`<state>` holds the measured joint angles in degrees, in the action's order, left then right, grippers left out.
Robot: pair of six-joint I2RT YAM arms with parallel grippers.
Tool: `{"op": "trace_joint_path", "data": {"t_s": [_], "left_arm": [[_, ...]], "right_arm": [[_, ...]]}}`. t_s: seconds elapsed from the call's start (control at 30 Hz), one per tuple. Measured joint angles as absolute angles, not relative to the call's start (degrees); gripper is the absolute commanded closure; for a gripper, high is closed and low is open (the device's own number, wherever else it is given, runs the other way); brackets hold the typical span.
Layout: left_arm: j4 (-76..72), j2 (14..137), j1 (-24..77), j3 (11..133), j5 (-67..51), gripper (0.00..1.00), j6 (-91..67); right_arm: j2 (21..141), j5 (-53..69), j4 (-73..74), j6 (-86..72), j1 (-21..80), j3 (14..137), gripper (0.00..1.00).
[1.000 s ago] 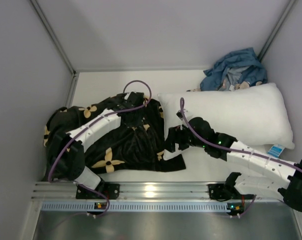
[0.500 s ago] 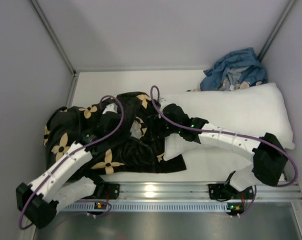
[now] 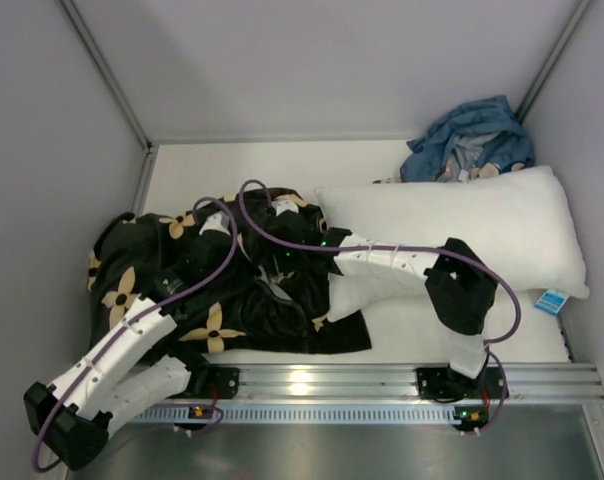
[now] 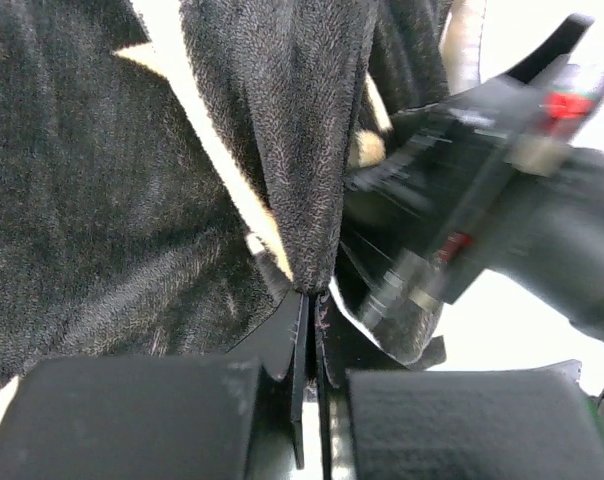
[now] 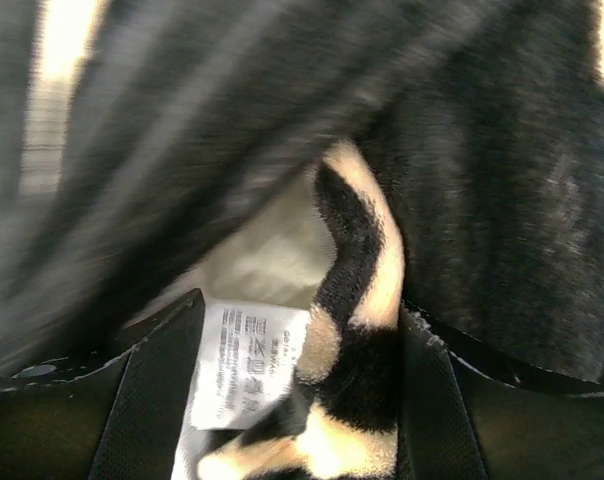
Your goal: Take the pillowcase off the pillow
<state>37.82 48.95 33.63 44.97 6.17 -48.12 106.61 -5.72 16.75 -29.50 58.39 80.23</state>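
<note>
From above, the pillowcase (image 3: 244, 300) lies crumpled on the left half of the white table (image 3: 232, 165), its right edge against a large plain white pillow (image 3: 482, 235) that fills the right half. A blue cloth bundle (image 3: 469, 140) sits in the far right corner, just behind that white pillow. The left arm (image 3: 132, 335) and the right arm (image 3: 382, 262) both reach into the middle of the black cover, where their ends and looping purple cables are lost against the dark cloth. The pillow is to be seen here; it lies beside the cover. Grey walls (image 3: 332, 60) close three sides, and an aluminium rail (image 3: 312, 382) runs along the near edge. In the left wrist view, the left gripper (image 4: 310, 300) is pinched tight on a raised fold of the pillowcase, with the other arm's blurred black wrist close at the right. In the right wrist view, the right gripper (image 5: 297, 400) stands wide, a black-and-tan fabric strip and a white care label (image 5: 244, 365) between its fingers; a pale patch behind is too blurred to name.
</note>
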Motion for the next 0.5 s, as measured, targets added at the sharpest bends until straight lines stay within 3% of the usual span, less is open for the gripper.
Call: {"op": "trace_joint_path", "data": {"t_s": [0.27,0.37,0.4,0.43,0.5], "left_arm": [[39.1,45.4,33.6,44.6,6.1,1.0,-48.4],[39.5,44.6,33.6,44.1,6.0,1.0,-48.7],[39.6,44.5,33.6,43.9,6.0,1.0,-48.8],[39.7,44.4,33.6,43.6,6.0,1.0,-48.9],[40.3,44.2,33.6,43.1,6.1,1.0,-49.2]], "right_arm": [[107.3,-21.1,19.5,-30.0,59.4,78.1,0.55],[104.6,-23.9,19.2,-30.3,58.6,73.3,0.76],[102.9,-24.9,19.3,-30.6,58.1,71.1,0.89],[101.7,-25.5,19.3,-30.5,57.6,69.6,0.97],[98.8,-26.3,19.6,-30.9,56.4,66.4,1.0]]}}
